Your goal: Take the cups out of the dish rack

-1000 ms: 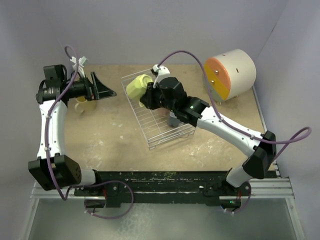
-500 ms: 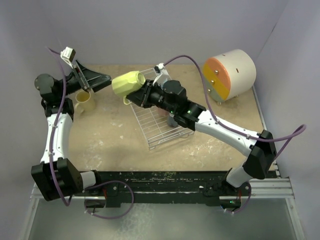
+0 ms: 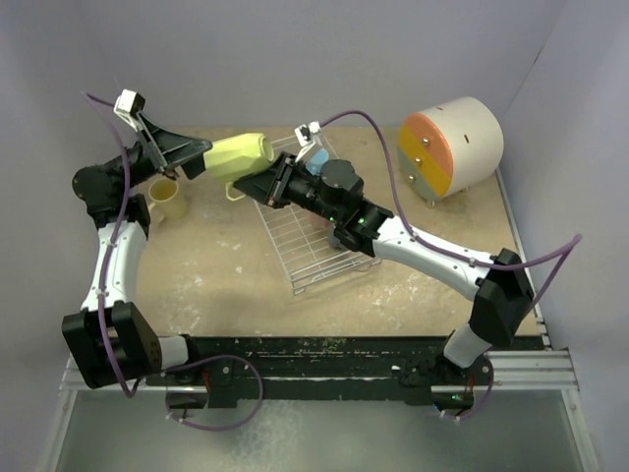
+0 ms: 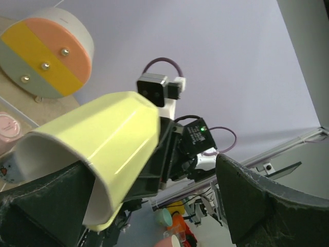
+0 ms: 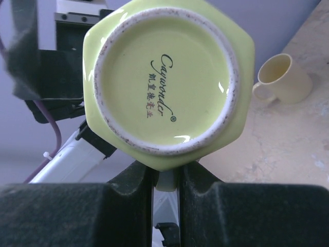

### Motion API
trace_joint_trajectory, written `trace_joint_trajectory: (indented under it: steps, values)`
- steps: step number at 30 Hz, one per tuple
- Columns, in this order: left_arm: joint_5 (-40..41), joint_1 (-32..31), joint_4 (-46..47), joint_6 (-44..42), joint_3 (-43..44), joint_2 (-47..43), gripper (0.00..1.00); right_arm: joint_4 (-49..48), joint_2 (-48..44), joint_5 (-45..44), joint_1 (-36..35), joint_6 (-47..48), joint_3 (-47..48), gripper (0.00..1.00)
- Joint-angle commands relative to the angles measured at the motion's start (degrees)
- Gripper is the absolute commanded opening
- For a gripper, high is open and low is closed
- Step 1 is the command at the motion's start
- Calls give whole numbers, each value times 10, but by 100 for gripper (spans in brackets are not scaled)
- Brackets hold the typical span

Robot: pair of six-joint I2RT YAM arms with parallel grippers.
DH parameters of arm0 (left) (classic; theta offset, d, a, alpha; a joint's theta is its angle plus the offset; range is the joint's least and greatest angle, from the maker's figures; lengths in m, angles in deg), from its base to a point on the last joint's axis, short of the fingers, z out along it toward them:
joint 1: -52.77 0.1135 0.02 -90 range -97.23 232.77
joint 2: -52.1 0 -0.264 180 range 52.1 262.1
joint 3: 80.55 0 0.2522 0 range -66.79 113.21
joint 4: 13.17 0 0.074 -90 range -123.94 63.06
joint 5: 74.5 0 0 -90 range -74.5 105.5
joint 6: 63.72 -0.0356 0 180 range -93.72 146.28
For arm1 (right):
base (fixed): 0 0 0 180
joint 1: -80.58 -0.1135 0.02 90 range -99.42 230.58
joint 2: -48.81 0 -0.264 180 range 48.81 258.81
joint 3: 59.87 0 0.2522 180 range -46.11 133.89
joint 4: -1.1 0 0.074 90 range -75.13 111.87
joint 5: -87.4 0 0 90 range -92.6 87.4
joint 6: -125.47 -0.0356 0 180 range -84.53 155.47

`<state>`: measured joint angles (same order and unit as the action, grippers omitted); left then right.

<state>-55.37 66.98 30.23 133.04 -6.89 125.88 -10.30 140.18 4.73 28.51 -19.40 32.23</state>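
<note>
My right gripper [image 3: 253, 187] is shut on the handle of the lime green cup [image 3: 241, 154], holding it on its side in the air left of the dish rack [image 3: 310, 251]. In the right wrist view the cup's base [image 5: 164, 77] faces the camera, with the handle pinched between the fingers. My left gripper [image 3: 200, 157] is open. The cup's rim [image 4: 97, 149] lies between its spread fingers, close to the left one. A cream-yellow cup [image 3: 167, 205] stands on the table below. A light blue cup [image 3: 316, 160] and a pink cup [image 4: 7, 126] sit in the rack.
A round cream-and-orange drawer unit [image 3: 452, 145] stands at the back right of the table. My right arm stretches across the rack and hides part of it. Purple walls close in the back and both sides.
My right arm has carried the lime green cup left, from over the rack to the left gripper. My left gripper has risen and turned, and now straddles the cup's rim.
</note>
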Motion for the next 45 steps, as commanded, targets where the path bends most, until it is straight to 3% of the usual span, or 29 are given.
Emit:
trace_joint_trajectory:
  steps: [1,7,12,16,23,25,26,28,29,35,40,45]
  values:
    - [23,-3,91,72,5,-8,99,-121,6,25,0,-22,29,0]
    - [18,-6,55,55,23,-8,75,-137,28,51,-5,-27,47,0]
    - [8,-6,9,31,31,-9,40,-158,44,66,-7,-34,52,0]
    - [-1,-7,-44,5,37,-15,0,-180,56,85,-8,-51,50,0]
    - [-8,-6,-47,-27,34,-16,0,-146,23,103,1,-56,18,43]
    - [-23,-5,-123,-115,52,-21,0,-126,2,99,9,-50,-2,50]
    - [-25,-3,-234,-220,76,-27,0,-110,-8,98,14,-49,-9,53]
    - [7,4,-571,-477,155,-35,0,-75,-35,92,26,-39,-35,57]
    - [25,4,-657,-601,205,-32,0,-48,-51,87,32,-34,-46,58]
    - [168,1,-1062,-995,422,40,0,4,-168,106,109,-37,-132,62]
    - [307,-5,-1250,-1195,489,92,0,205,-186,60,118,60,-31,62]
    - [451,-27,-1278,-1316,407,46,0,332,-164,7,119,106,33,62]
